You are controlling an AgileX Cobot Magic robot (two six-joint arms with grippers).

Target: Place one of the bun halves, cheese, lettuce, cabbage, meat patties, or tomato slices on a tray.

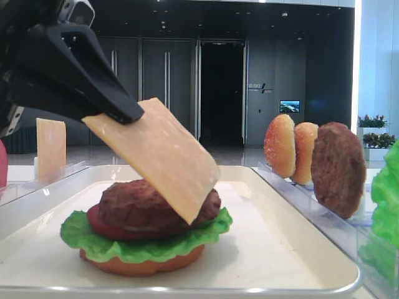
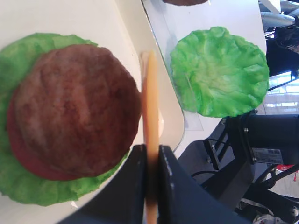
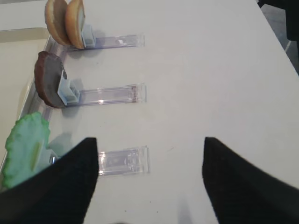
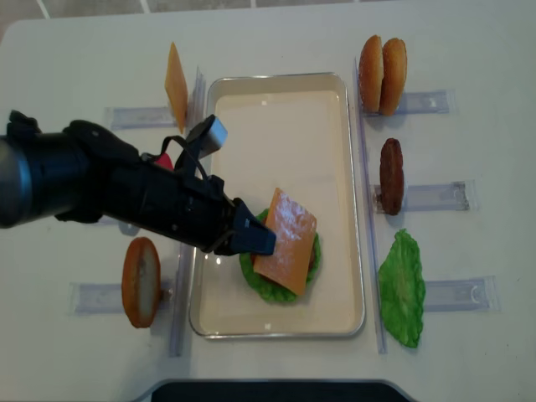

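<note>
The left gripper (image 4: pixel 251 239) pinches one slice of cheese (image 4: pixel 286 241) by its edge, jaws pressed tight on it; the left wrist view shows the slice edge-on (image 2: pixel 150 140) between the two fingers. The slice hangs tilted over the burger stack, its low corner just at the patty (image 1: pixel 149 208) in the low front view; whether it touches is unclear.

The stack sits on the tray (image 4: pixel 251 100), toward 6 o'clock of the tray's middle. It counts one bun half (image 1: pixel 140 265) at the bottom, one lettuce leaf (image 1: pixel 84 237), one tomato slice (image 1: pixel 103 227) and one meat patty on top.

Off the tray, upright in clear racks:
- At 1 o'clock, two bun halves (image 4: pixel 382 74) standing face to face.
- At 3 o'clock, one meat patty (image 4: pixel 390 176).
- At 4 o'clock, one lettuce leaf (image 4: pixel 402 289).
- At 11 o'clock, a second cheese slice (image 4: pixel 176 84).
- At 8 o'clock, one more bun half (image 4: pixel 141 281).
- At 9 o'clock, a bit of red (image 4: pixel 164 159) shows behind the left arm, too hidden to name.

The right gripper (image 3: pixel 150 177) hovers over the bare table (image 3: pixel 215 70) with its fingers spread wide, holding nothing; the base of the lettuce leaf's rack (image 3: pixel 124 161) shows by its fingers.
</note>
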